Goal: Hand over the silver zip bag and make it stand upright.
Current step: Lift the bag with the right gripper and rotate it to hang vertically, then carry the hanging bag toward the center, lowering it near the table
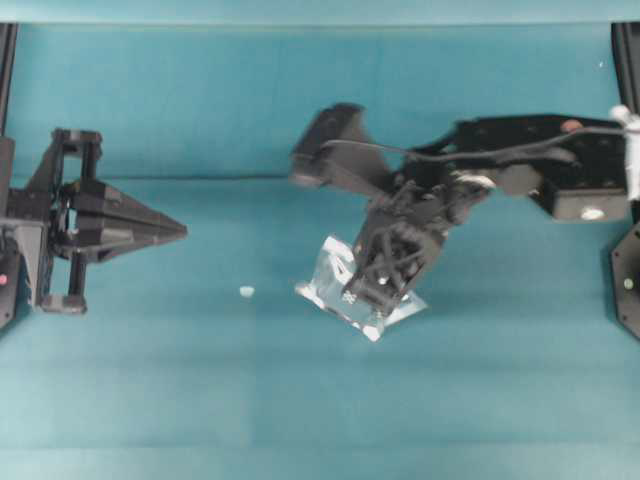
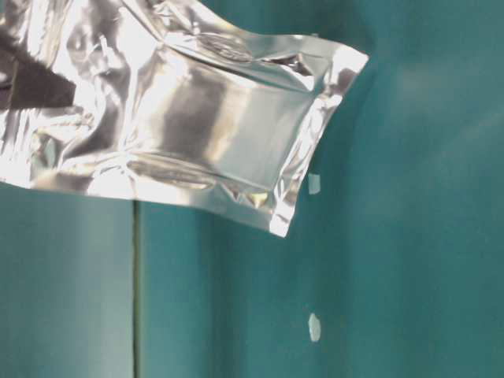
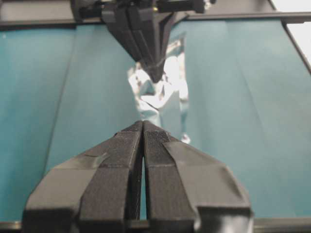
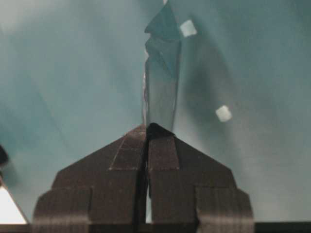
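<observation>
Table-level exterior crops the silver zip bag (image 2: 197, 118) (left edge), hiding most of its holder.

Left pincer (image 1: 180, 231) clamped together, level at its side; right pincer (image 1: 375, 310) pinched tight, angled downward.

I can read no text, label, brand, number or sign in any of my four views. The shiny crinkled silver foil zip bag (image 2: 197, 118) shows only glare and creases on its face (no print that I can make out), and the plain teal cloth surface (image 1: 200, 380) carries only small white marks. The black arm hardware shows no lettering I can resolve either.
</observation>
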